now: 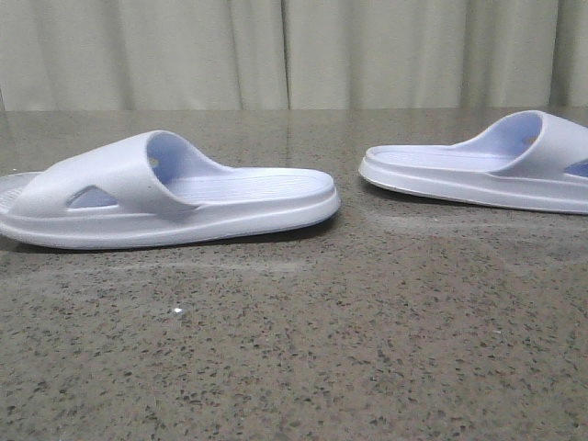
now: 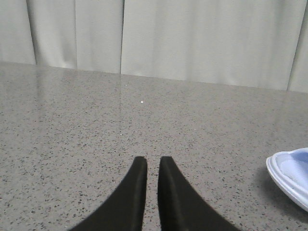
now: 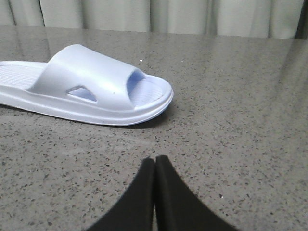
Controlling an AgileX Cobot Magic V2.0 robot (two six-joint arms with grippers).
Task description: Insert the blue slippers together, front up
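Two pale blue-white slippers lie sole-down and apart on the speckled table (image 1: 367, 349). The left slipper (image 1: 165, 193) has its strap to the left. The right slipper (image 1: 487, 161) has its strap to the right, and part of it runs out of the front view. Neither gripper shows in the front view. My left gripper (image 2: 149, 160) is empty just above the bare table, its fingers almost together with a thin slit between them; one slipper's rim (image 2: 291, 175) shows off to its side. My right gripper (image 3: 155, 159) is shut and empty, a short way from the right slipper (image 3: 91, 86).
A pale pleated curtain (image 1: 294, 55) hangs behind the table's far edge. The same speckled tabletop (image 2: 96, 120) fills both wrist views. A strip of bare table (image 1: 349, 197) lies between the two slippers.
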